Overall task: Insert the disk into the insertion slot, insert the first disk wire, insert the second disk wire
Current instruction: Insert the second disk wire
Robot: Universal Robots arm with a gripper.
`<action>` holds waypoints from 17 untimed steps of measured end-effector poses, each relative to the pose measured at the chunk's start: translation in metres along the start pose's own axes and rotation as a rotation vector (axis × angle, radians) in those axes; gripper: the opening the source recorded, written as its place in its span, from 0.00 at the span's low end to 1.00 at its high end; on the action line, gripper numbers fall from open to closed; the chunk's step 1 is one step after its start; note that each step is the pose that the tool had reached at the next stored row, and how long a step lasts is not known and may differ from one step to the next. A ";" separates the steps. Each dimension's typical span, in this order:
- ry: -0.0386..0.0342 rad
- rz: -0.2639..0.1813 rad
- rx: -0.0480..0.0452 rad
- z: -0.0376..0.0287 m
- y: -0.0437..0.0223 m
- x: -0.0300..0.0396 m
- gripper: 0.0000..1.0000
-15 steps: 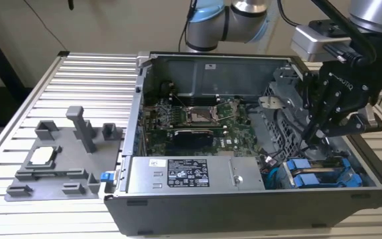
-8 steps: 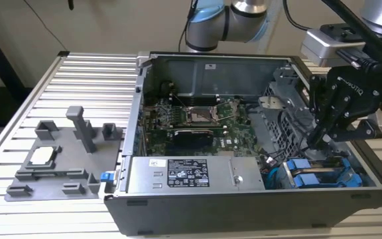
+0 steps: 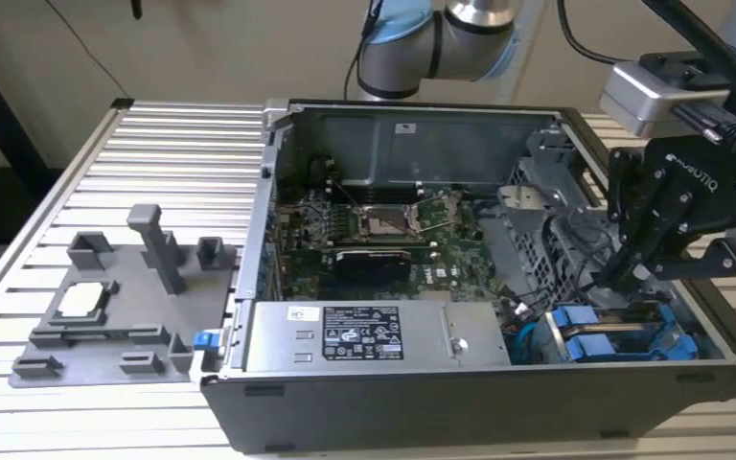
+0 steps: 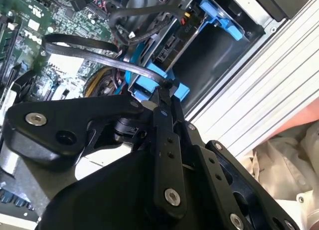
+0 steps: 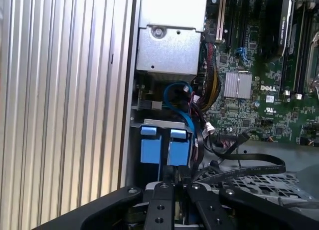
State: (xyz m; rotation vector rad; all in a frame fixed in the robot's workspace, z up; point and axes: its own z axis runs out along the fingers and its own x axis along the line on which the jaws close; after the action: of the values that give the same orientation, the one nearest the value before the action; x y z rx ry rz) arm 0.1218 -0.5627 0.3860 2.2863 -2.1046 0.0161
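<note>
Open computer case (image 3: 471, 383) lies on the slatted aluminium table (image 3: 150, 172), toward the exterior view's right. Green motherboard (image 3: 368, 230) sits at mid-case, and the grey power supply (image 3: 368, 335) lies along the case's near wall. A grey fixture plate (image 3: 119, 307) with upright posts sits on the table beside the case, toward the exterior view's left. The gripper (image 3: 617, 278) reaches down into the case's near corner on the exterior view's right, over the grey sheet-metal drive cage; the insertion slot (image 3: 617, 340) is there. Two blue drive frames sit side by side in that bay, seen in the exterior view and in the first wrist view. The disk (image 5: 178, 150) reads as one of the pair, already seated; which of the two it is cannot be told for sure. Gripper fingers (image 4: 164, 98) are drawn together, pinched on a flat black cable (image 4: 89, 50) that loops back over the motherboard; the cable end meets the blue frame in the second wrist view. The cable loop also shows in the first wrist view, beside the frames.
</note>
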 end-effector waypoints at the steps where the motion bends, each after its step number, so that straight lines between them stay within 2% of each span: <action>1: -0.0181 0.000 0.0015 0.0001 -0.0001 0.0000 0.16; 5: -0.0889 0.000 0.0074 0.0004 -0.0001 0.0004 0.16; 6: -0.1039 0.000 0.0087 0.0005 -0.0002 0.0006 0.16; 7: -0.1157 0.000 0.0097 0.0005 -0.0001 0.0009 0.16; 8: -0.1240 0.001 0.0103 0.0006 -0.0002 0.0013 0.16; 9: -0.1287 0.001 0.0105 0.0007 -0.0005 0.0017 0.16; 10: -0.1293 0.001 0.0083 0.0007 -0.0012 0.0020 0.16; 11: -0.1302 0.001 -0.0003 0.0007 -0.0026 0.0021 0.16; 13: -0.1324 0.002 -0.0275 0.0007 -0.0072 0.0025 0.16; 17: -0.1374 0.004 -0.0911 0.0005 -0.0173 0.0034 0.16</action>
State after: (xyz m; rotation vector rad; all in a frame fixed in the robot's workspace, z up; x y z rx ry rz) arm 0.1393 -0.5647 0.3853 2.2916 -2.1240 -0.2384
